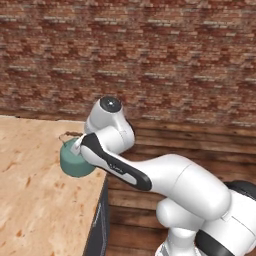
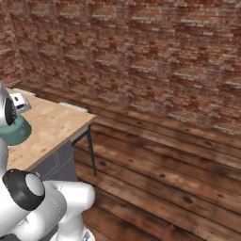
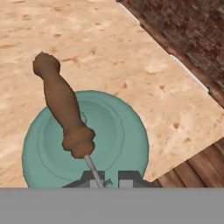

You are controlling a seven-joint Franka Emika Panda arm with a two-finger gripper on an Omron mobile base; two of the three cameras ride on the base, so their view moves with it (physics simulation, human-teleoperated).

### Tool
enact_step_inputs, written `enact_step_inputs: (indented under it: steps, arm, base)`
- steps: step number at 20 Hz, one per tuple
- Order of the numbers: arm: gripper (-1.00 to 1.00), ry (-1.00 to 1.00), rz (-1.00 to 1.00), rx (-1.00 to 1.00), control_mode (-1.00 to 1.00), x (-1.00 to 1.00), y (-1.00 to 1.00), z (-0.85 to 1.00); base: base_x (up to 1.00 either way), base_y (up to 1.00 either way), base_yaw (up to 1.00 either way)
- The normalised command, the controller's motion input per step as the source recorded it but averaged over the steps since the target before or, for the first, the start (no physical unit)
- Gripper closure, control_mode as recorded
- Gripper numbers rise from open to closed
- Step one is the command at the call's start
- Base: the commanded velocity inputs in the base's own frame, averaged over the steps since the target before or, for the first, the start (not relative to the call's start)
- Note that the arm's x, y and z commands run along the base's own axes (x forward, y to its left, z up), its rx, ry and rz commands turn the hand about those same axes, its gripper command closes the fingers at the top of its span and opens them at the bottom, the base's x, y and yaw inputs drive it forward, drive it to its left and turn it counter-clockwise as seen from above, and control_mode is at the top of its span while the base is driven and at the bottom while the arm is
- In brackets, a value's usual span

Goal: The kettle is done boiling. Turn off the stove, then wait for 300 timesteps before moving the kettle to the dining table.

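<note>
The kettle (image 3: 85,142) is over the light-wood surface (image 1: 30,200) of the dining table, near its right edge and not far from a corner. The fingers (image 3: 107,178) are clamped on the thin wire end of the brown handle (image 3: 61,109). Whether the kettle's base touches the surface or hangs just above it cannot be told. Judging from this, the carrying is nearly finished; what is left is probably to set the kettle down, release it and pull the arm away.
</note>
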Motion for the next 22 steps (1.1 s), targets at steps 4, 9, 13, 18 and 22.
enact_step_inputs:
  steps: [4, 9, 13, 18, 22]
  arm:
    - [1.0, 0.01, 0.0, 0.0, -1.0, 0.14, 0.0, -0.26]
    - [1.0, 0.02, 0.0, 0.0, -1.0, 0.3, 0.02, -0.22]
    - [1.0, 0.0, 0.0, 0.0, -1.0, 0.35, 0.05, -0.24]
    - [1.0, 0.0, 0.0, 0.0, -1.0, 0.33, 0.17, -0.18]
    - [1.0, 0.01, 0.01, 0.0, -1.0, 0.33, 0.21, -0.18]
  base:
    - [0.0, 0.0, 0.0]
    - [0.0, 0.0, 0.0]
    - [0.0, 0.0, 0.0]
    - [0.0, 0.0, 0.0]
    - [0.0, 0.0, 0.0]
